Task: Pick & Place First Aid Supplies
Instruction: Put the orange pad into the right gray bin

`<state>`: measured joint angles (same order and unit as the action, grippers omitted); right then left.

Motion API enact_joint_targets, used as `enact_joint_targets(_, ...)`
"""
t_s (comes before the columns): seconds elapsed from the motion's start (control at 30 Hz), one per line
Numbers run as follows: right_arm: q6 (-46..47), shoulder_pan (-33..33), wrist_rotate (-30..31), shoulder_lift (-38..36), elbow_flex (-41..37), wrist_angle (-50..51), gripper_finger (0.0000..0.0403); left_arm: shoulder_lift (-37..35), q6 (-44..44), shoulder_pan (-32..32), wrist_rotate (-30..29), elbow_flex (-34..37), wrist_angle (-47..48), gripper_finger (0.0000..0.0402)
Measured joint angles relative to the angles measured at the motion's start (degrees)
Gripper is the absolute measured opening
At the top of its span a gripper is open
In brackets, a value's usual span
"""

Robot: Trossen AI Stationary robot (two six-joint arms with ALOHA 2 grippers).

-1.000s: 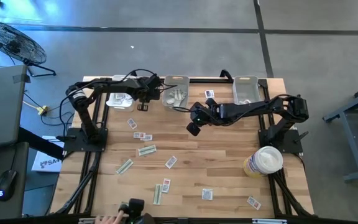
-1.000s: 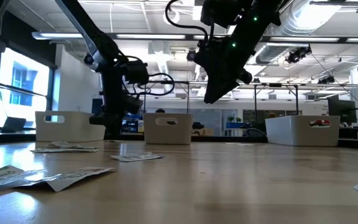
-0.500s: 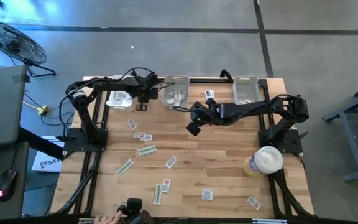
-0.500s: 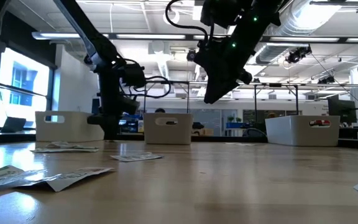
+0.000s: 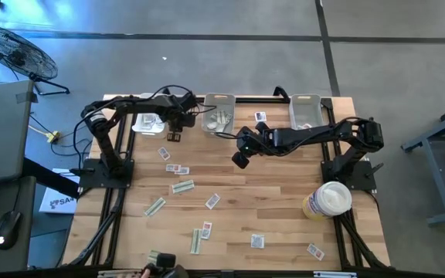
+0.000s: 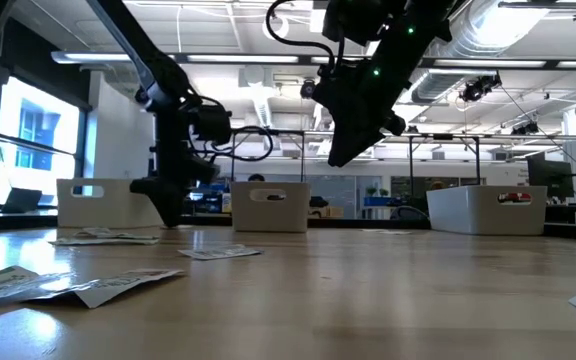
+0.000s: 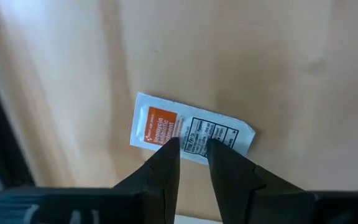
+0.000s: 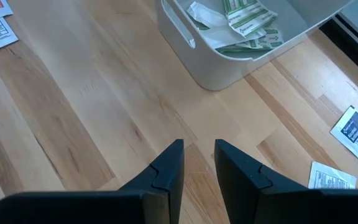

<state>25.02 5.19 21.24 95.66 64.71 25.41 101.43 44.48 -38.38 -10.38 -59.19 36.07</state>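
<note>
Since before, our left gripper point(image 5: 173, 137) has slid toward the counter's near edge, fingers narrow and empty over a packet point(image 7: 190, 130); flat, light, limp paper, best pinched across its middle.

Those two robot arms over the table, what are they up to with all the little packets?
They are sorting small first aid packets from the wooden table into bins along its far edge. The left claw hovers right over a white packet with an orange mark, apparently about to take it, its fingers slightly apart. The right claw hangs empty in mid-air near the middle bin, which holds green strips. More packets lie scattered on the table.
</note>
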Motion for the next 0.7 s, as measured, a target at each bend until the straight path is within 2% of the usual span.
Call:
enact_joint_targets(0.23,0.0,0.0,0.0,0.0,0.0,0.0,0.0083,0.0,-2.1,5.2,1.5,0.0,4.9,0.0085)
enact_joint_targets(0.7,0.0,0.0,-0.3,0.0,0.0,0.0,0.0083,0.0,-10.4,24.0,4.3,0.0,7.5,0.0085)
